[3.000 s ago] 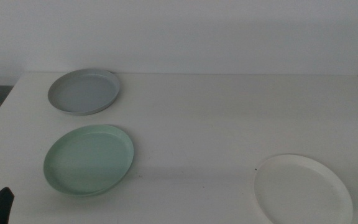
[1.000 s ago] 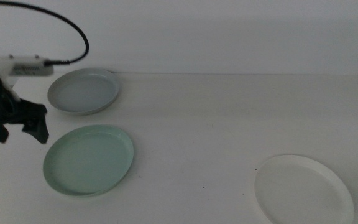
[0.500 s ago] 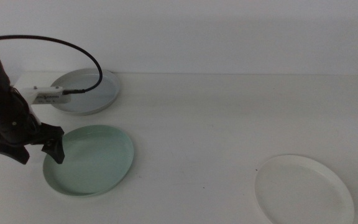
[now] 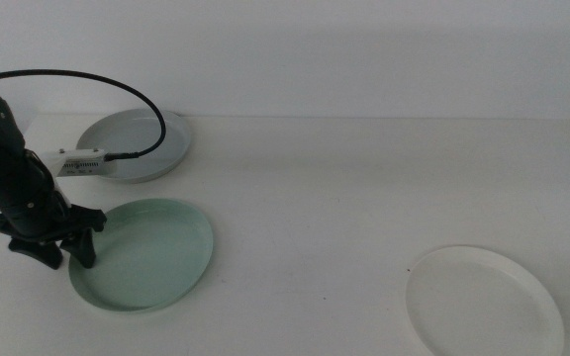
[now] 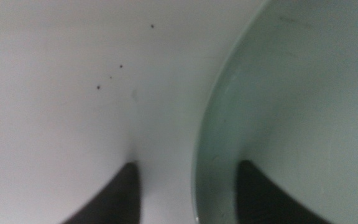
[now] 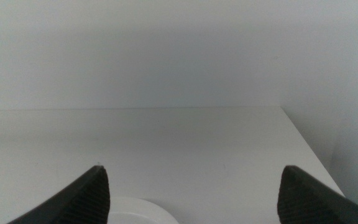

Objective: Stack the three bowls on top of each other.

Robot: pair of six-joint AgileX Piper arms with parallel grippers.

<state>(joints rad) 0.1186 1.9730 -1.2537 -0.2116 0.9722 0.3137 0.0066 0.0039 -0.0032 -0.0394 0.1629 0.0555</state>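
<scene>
A small white label with dark print sat on the left arm's wrist, but the writing was too small to read. The green bowl [image 4: 144,254] was a shallow, round, mint-coloured dish with a low rim, lying at the front left of the table [image 4: 364,198]. The left gripper [image 4: 63,257] stood at the bowl's left edge with its jaws spread apart, one jaw inside the bowl and the other outside on the table, so the rim passed between them; they were not closed on it. The grey bowl [image 4: 132,145], the same shape, lay behind the green one near the far left edge, with the arm's black cable [image 4: 117,84] arching over it. The white bowl [image 4: 483,302] lay well apart at the front right. The right gripper [image 6: 191,193] was out of the middle view, its jaws wide open, with the white bowl's rim just visible between them.
</scene>
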